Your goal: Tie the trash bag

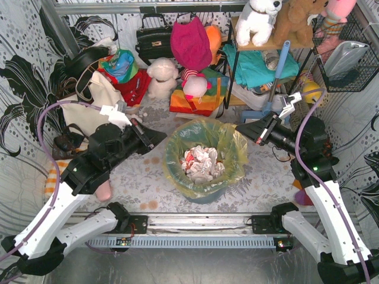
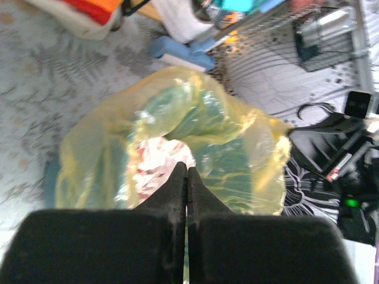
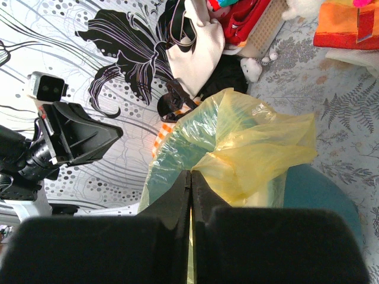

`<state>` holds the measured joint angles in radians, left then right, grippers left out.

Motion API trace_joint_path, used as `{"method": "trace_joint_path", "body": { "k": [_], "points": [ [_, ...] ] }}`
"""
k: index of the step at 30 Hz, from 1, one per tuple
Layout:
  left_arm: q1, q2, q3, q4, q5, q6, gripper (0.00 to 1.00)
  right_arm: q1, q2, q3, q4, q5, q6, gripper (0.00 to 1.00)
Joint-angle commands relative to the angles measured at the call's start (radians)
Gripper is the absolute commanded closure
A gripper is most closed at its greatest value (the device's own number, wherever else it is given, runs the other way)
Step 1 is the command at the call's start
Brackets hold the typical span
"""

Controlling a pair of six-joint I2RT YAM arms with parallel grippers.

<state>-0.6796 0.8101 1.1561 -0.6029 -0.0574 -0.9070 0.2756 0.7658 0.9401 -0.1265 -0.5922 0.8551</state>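
The trash bag (image 1: 231,145) is thin yellow plastic lining a teal bin (image 1: 207,195) at the table's middle, its mouth wide open over crumpled white paper (image 1: 201,163). My left gripper (image 1: 163,137) hovers just left of the bag's rim, shut with nothing in it. My right gripper (image 1: 239,129) hangs at the rim's right side, also shut but holding the thin plastic. In the left wrist view the shut gripper (image 2: 187,168) points at the bag (image 2: 237,136) from above. In the right wrist view the shut gripper (image 3: 190,173) holds a raised fold of the bag (image 3: 260,142).
A cream tote bag (image 1: 95,100) lies behind the left arm. Stuffed toys (image 1: 163,77), a black handbag (image 1: 154,38) and folded cloths (image 1: 195,97) crowd the back. A shelf (image 1: 260,44) and wire basket (image 1: 346,56) stand at the back right, with a blue-handled tool (image 1: 277,74).
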Motion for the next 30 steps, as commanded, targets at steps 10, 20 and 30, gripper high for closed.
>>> {"method": "trace_joint_path", "body": {
  "k": [10,20,30],
  "points": [
    [0.005,-0.203,-0.227,-0.247,0.052,-0.163,0.53,0.006,-0.075,-0.058,0.004,0.007,0.001,1.00],
    [0.006,-0.150,-0.400,-0.098,0.190,-0.160,0.44,0.006,-0.080,-0.045,-0.014,0.029,-0.002,1.00],
    [0.005,-0.201,-0.563,0.128,0.233,-0.246,0.51,0.005,-0.086,-0.066,-0.003,0.046,0.010,1.00]
  ]
}}
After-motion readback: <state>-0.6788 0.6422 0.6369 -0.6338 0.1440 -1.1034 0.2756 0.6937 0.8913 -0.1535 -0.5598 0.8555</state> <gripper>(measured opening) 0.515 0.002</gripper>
